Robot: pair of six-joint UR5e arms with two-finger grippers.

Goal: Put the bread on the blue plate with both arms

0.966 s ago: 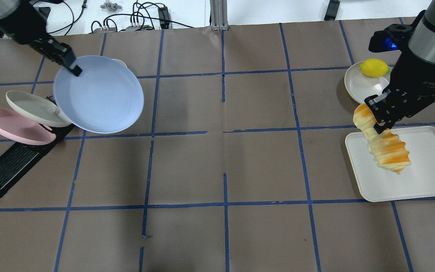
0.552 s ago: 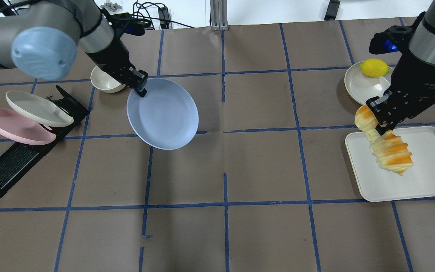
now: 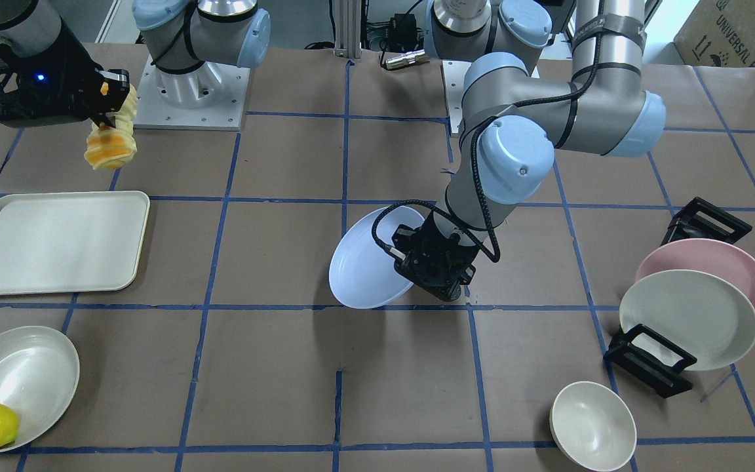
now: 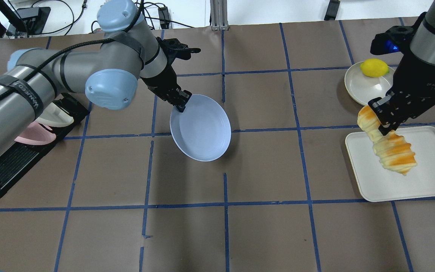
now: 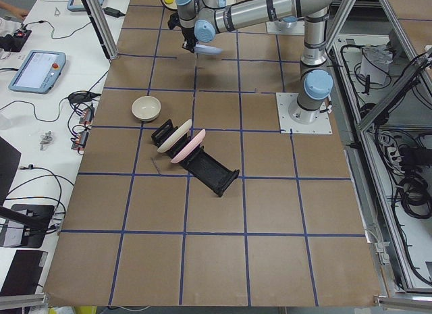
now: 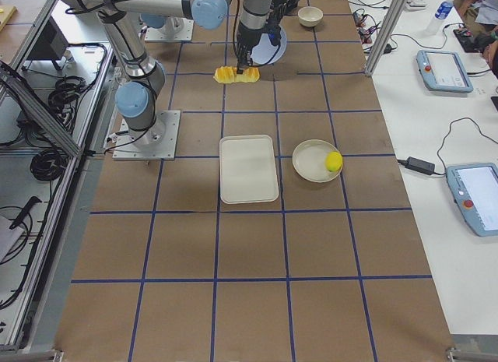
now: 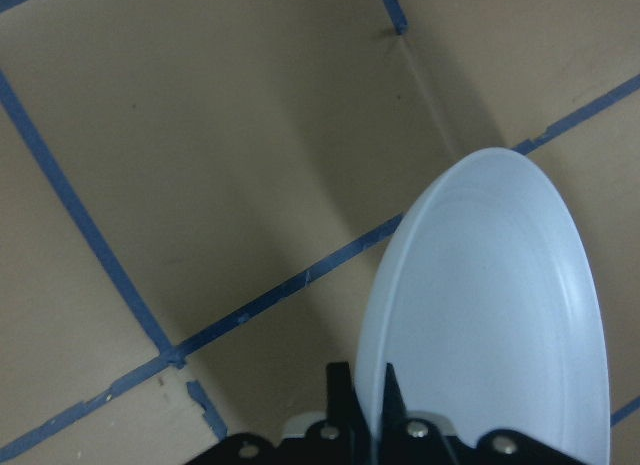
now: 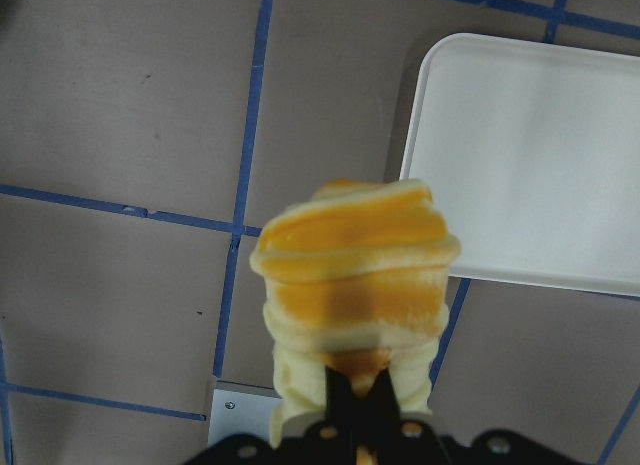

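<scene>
My left gripper (image 4: 181,104) is shut on the rim of the blue plate (image 4: 202,128) and holds it tilted above the middle of the table; the plate also shows in the front view (image 3: 364,262) and the left wrist view (image 7: 500,325). My right gripper (image 4: 381,126) is shut on the bread (image 4: 391,149), an orange and cream striped loaf held in the air over the edge of the white tray (image 4: 429,181). The bread also shows in the front view (image 3: 112,141) and the right wrist view (image 8: 355,285).
A cream plate (image 4: 357,88) with a lemon (image 4: 374,68) stands behind the tray. A black rack (image 3: 672,367) holds a pink plate (image 3: 738,259) and a cream-white plate (image 3: 689,318). A small cream bowl (image 3: 592,426) sits near the rack.
My left arm has carried the blue plate from beside the rack rightward to the table's middle, lower and more tilted. My right gripper with the bread has barely moved.
</scene>
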